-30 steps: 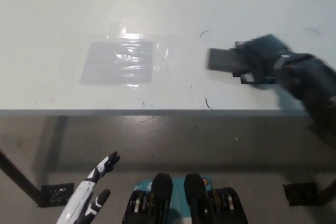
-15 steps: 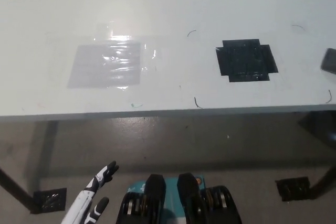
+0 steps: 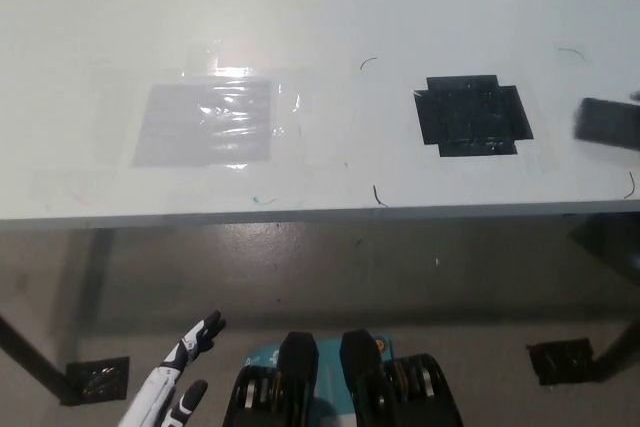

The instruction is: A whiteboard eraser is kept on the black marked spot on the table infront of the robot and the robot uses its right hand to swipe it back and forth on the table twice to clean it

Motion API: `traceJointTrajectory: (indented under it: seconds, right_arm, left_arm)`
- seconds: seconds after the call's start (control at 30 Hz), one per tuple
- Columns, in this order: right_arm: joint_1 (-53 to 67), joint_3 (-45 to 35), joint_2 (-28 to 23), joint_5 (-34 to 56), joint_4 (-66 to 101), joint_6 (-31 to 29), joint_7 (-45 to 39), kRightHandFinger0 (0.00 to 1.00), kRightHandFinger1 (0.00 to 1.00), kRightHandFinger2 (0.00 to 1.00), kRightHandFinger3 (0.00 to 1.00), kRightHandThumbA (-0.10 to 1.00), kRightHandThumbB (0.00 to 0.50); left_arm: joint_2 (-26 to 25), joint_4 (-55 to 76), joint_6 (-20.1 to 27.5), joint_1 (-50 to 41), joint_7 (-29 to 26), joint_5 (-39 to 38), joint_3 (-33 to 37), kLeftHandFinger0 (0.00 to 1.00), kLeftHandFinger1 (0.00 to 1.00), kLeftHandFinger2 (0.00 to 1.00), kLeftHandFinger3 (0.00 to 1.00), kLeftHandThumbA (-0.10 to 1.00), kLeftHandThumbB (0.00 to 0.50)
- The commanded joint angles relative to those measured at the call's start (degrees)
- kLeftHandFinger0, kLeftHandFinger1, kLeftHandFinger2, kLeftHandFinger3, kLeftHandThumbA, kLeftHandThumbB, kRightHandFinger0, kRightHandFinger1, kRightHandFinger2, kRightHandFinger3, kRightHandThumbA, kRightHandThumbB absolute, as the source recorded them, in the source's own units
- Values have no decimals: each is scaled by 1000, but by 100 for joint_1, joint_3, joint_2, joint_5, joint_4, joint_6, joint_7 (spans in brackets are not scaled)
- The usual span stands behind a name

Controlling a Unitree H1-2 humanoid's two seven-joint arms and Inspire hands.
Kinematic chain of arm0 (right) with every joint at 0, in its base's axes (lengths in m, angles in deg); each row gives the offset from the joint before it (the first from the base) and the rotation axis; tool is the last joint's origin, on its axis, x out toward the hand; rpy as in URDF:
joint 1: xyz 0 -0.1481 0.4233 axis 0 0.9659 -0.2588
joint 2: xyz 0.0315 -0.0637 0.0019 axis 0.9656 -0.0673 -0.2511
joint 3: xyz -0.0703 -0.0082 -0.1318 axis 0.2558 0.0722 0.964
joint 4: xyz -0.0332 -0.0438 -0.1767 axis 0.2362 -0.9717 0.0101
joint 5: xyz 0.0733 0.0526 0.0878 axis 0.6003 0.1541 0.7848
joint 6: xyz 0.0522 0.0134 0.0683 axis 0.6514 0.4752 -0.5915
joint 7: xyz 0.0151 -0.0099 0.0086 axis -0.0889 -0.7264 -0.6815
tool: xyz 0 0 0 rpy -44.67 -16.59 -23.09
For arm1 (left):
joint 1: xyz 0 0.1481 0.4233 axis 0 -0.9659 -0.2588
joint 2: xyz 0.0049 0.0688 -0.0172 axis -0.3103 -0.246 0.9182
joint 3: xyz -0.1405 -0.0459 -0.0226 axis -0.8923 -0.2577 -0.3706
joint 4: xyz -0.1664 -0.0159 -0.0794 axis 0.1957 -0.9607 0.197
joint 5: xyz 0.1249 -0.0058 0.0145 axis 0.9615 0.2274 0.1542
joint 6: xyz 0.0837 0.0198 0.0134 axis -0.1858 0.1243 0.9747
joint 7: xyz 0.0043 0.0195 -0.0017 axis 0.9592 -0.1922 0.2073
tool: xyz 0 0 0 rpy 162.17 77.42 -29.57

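We see the eraser, blurred, further into view at the desk's right edge than half a second ago, beside the bare black marked spot, suggesting a return swipe, right robot hand unseen, left robot hand resting open low.

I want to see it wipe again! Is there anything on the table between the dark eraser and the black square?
Nothing visible. The dark blurred eraser sits at the right edge, with only bare white table between it and the black taped square.
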State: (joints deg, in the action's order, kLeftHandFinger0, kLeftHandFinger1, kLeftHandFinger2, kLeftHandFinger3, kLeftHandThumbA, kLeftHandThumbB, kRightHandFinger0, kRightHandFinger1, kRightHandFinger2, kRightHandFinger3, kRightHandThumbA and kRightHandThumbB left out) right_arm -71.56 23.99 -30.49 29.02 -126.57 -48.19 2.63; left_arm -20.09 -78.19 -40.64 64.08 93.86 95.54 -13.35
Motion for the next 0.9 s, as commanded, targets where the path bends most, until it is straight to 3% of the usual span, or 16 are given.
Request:
traceJointTrajectory:
  seconds: [0.0, 0.03, 0.1, 0.13, 0.17, 0.2, 0.4, 0.47, 0.53, 0.6, 0.63, 0.7, 0.73, 0.8, 0.83, 0.87]
  right_arm:
    - [-598, -66, 516, -105, 101, 37, -93, 744, 780, 827, 935, 599, 146]
    - [-601, -56, 584, -123, 218, 20, -121, 833, 887, 931, 1000, 604, 145]
    - [-612, -85, 724, -113, 364, 44, -143, 823, 866, 919, 1000, 607, 157]
    - [-661, -65, 848, -142, 306, 71, -124, 578, 630, 717, 959, 636, 165]
    - [-733, -85, 1031, -73, 246, 17, -164, 303, 374, 483, 749, 639, 157]
    - [-778, 8, 1239, -203, 476, 275, -333, 593, 684, 746, 915, 657, 166]
    - [-764, 4, 1372, -283, 469, 137, -251, 606, 667, 757, 902, 608, 167]
    - [-750, 14, 1362, -328, 417, 163, -209, 476, 549, 660, 905, 608, 157]
    - [-771, 55, 1349, -401, 352, 336, -356, 712, 817, 891, 1000, 655, 150]
    - [-751, 25, 1280, -372, 320, 256, -347, 709, 788, 843, 1000, 647, 151]
    - [-746, 2, 1264, -350, 228, 172, -247, 461, 523, 583, 737, 601, 157]
    - [-730, -83, 1244, -274, 133, 204, -204, 462, 539, 635, 842, 551, 169]
    - [-693, -85, 1180, -315, 144, 253, -132, 590, 641, 724, 1000, 596, 204]
    - [-639, -62, 1083, -418, 266, 476, -218, 670, 749, 896, 1000, 767, 301]
    - [-602, -153, 1035, -332, 478, 849, -655, 812, 1000, 1000, 1000, 812, 382]
    - [-606, -180, 1031, -298, 509, 1083, -906, 971, 1000, 1000, 1000, 817, 400]
  left_arm:
    - [-19, 36, 199, 36, -129, -37, 31, 1000, 1000, 1000, 1000, 1000, 458]
    - [-13, 36, 199, 39, -112, -47, 44, 1000, 1000, 1000, 1000, 1000, 456]
    - [-5, 37, 199, 39, -77, -63, 44, 1000, 1000, 1000, 1000, 1000, 458]
    - [-4, 32, 199, 44, -61, -104, 41, 1000, 1000, 1000, 1000, 1000, 457]
    - [-4, 32, 199, 56, -47, -128, 37, 1000, 1000, 1000, 1000, 1000, 456]
    - [-14, 42, 199, 81, -65, -106, 35, 1000, 1000, 1000, 1000, 1000, 451]
    - [-74, 92, 199, 109, -69, -98, -5, 1000, 1000, 1000, 1000, 1000, 446]
    - [-83, 95, 199, 111, -55, -100, -28, 1000, 1000, 1000, 1000, 1000, 455]
    - [-106, 89, 199, 115, -34, -111, -50, 1000, 1000, 1000, 1000, 1000, 458]
    - [-109, 92, 199, 113, -51, -68, -60, 1000, 1000, 1000, 1000, 1000, 462]
    - [-103, 91, 199, 110, -50, -53, -65, 1000, 1000, 1000, 1000, 1000, 464]
    - [-96, 85, 199, 108, -57, -43, -63, 1000, 1000, 1000, 1000, 1000, 465]
    - [-89, 78, 199, 110, -68, -32, -51, 1000, 1000, 1000, 1000, 1000, 459]
    - [-76, 77, 199, 103, -90, 8, -34, 1000, 1000, 1000, 1000, 1000, 457]
    - [-60, 78, 199, 91, -104, 22, -27, 1000, 1000, 1000, 1000, 1000, 456]
    - [-60, 83, 199, 75, -107, 21, -25, 1000, 1000, 1000, 1000, 1000, 454]
